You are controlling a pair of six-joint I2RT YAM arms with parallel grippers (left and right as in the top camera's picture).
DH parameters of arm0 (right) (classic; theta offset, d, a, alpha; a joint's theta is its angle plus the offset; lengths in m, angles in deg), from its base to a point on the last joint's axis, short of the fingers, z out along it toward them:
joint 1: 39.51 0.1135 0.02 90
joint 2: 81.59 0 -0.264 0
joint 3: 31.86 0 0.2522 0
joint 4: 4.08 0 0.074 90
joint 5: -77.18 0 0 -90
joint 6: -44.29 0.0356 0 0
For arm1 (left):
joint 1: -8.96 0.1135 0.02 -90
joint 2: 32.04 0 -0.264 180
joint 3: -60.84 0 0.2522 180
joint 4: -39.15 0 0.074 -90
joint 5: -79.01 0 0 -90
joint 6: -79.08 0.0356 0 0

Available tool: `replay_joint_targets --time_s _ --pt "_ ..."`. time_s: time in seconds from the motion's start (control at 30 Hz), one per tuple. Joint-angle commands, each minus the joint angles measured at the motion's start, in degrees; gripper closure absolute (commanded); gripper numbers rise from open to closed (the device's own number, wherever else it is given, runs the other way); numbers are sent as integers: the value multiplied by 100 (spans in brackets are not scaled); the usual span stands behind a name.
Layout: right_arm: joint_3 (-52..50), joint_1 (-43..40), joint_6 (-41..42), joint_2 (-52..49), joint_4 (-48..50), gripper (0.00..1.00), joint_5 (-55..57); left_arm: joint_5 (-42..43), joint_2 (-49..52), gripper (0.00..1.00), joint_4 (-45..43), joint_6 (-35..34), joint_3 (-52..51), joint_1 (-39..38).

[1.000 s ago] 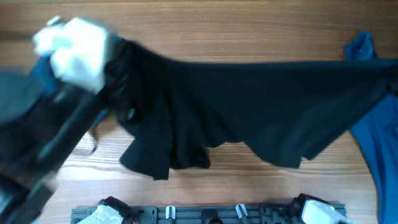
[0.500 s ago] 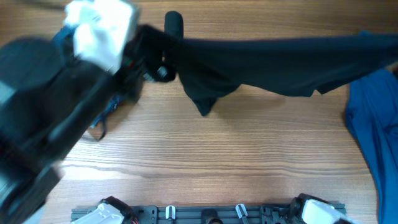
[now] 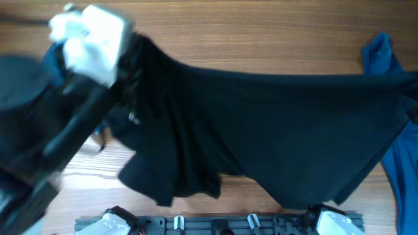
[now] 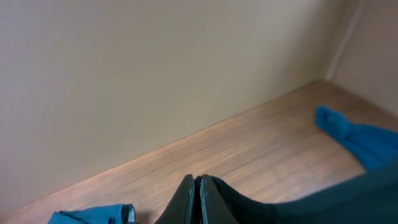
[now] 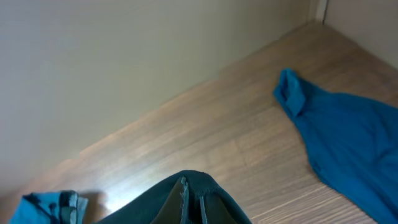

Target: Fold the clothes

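Step in hand: spreading. The left gripper (image 4: pixel 198 185) pinches the black T-shirt (image 3: pixel 274 124) near the table's (image 3: pixel 261 36) far-left corner. The garment spans to the right edge, where the right gripper (image 5: pixel 193 191) pinches it beside the blue shirt (image 5: pixel 348 137). Next move, as judged: lower it flat under even tension.

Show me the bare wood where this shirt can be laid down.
Bare: the far strip of table between the left arm and the blue shirt; a small near patch between that arm and the black shirt hem. Crowded: the right edge, blue shirt under black.
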Motion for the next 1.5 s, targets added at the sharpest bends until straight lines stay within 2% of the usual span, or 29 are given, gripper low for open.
replay_joint_targets --time_s 0.0,0.17,0.27,0.3,0.33,0.37,0.4,0.43,0.5,0.67,0.77,0.87,0.9,0.93,0.97,1.0,1.03,1.07,1.2,1.23,1.33,1.43,1.47 --pt "2 20 -448 -1147 -2 95 -566 -439 1298 96 -181 68 -4 76" --pt "2 116 -737 -3056 354 96 -743 -264 3320 96 -940 258 -4 358" --pt "2 201 -780 -4221 1360 95 -970 -122 4347 94 -1858 573 -4 452" --pt "4 199 -776 -4610 1759 87 -1244 -146 4662 86 -2232 577 -4 492" --pt "4 166 -778 -4846 2013 69 -1381 -229 4935 64 -2542 485 -4 525" --pt "4 127 -758 -5010 2144 46 -1421 -297 5023 36 -2636 409 -4 538" --pt "4 70 -743 -5123 2186 39 -1445 -372 5066 5 -2640 306 -4 557" --pt "4 -31 -691 -5152 2164 33 -1440 -415 5053 1 -2559 295 4 573" --pt "7 -291 -667 -5023 1952 28 -1443 -577 4798 0 -2131 295 127 643" --pt "7 -822 -1029 -4347 1060 27 -1471 -538 3847 0 -920 -236 221 815" --pt "7 -944 -1379 -3602 586 27 -1484 -157 3174 0 144 -573 221 894" --pt "4 -909 -1351 -2973 116 24 -1340 258 2927 1 1239 -1067 221 990" --pt "4 -866 -1233 -2872 -42 32 -1169 573 2942 5 1617 -1174 195 1045" --pt "-44 -765 -1067 -2841 -87 54 -876 986 2994 13 1805 -1165 48 1102" --pt "-136 -699 -988 -2841 -87 77 -726 1158 3034 20 1812 -1163 -138 1119" --pt "-291 -619 -817 -2874 -79 92 -605 1174 3073 30 1755 -1161 -413 1119" --pt "-542 -505 -763 -2916 -37 96 -525 1178 3128 42 1617 -1163 -754 1117" --pt "-857 -396 -769 -2946 94 96 -507 1314 3206 61 1355 -1163 -1237 1117" --pt "-2402 -111 -728 -3165 1029 96 -514 2277 3373 90 155 -1163 -2811 1071" --pt "-2752 -90 -728 -3230 1244 96 -514 2422 3394 95 -175 -1163 -3147 1034" --pt "-3783 -85 -761 -3541 1856 96 -715 2450 3497 96 -1034 -1137 -3956 835" --pt "-4363 -85 -881 -3877 2352 96 -1012 2022 3720 96 -1628 -1174 -4391 721" --pt "-4614 -85 -1102 -3978 2677 96 -1088 1672 3864 96 -1912 -1434 -4481 717"
